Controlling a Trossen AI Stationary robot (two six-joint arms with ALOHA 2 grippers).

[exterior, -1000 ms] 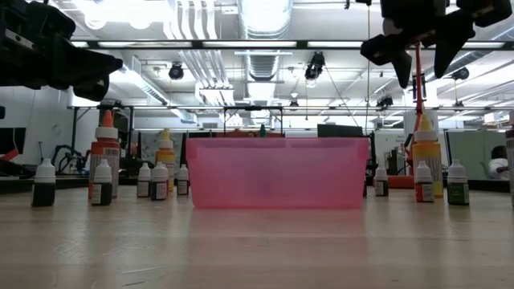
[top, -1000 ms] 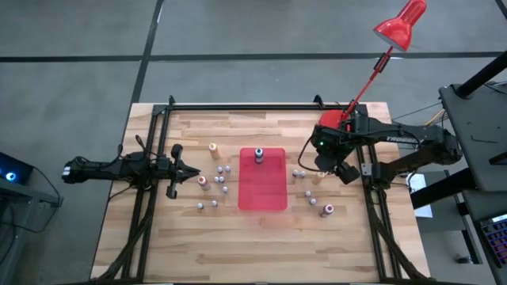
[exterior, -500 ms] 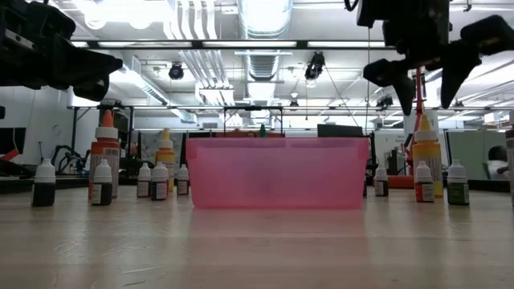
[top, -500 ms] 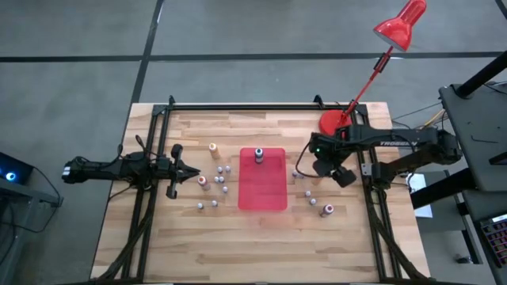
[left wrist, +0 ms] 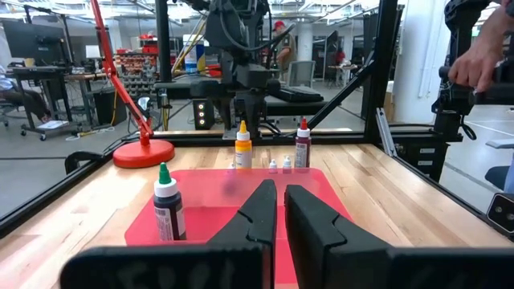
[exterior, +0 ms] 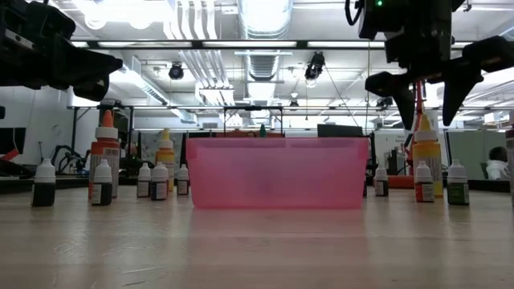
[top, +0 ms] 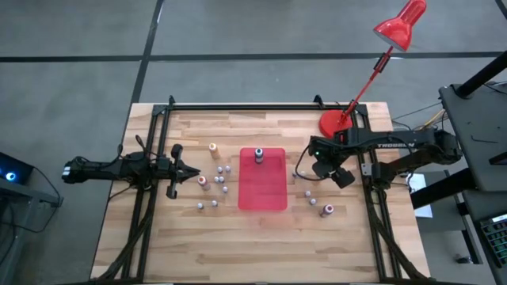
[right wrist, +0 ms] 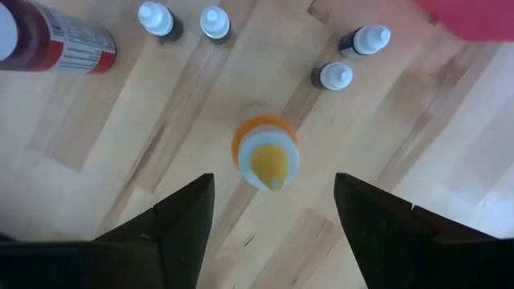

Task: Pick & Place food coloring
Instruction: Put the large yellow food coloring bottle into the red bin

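Observation:
Small food coloring bottles stand upright on the wooden table on both sides of the red tray (top: 263, 188). One dark bottle (top: 258, 154) with a green tip stands inside the tray's far end. My right gripper (right wrist: 273, 193) is open and points down. It hangs above an orange-yellow bottle (right wrist: 267, 156) right of the tray, one finger on either side and clear of it; in the low view the gripper (exterior: 423, 90) is above that bottle (exterior: 426, 148). My left gripper (top: 186, 169) waits shut and level at the table's left, empty.
Small white-capped bottles (right wrist: 341, 74) and a large red-labelled bottle (right wrist: 56, 44) stand close around the orange-yellow one. More bottles (top: 220, 178) cluster left of the tray. A red desk lamp's base (top: 333, 123) sits at the far right. A person's hand (left wrist: 482, 56) shows beyond the table.
My right gripper has come down toward the orange-yellow bottle right of the tray, its fingers staying wide apart. The bottles have not moved.

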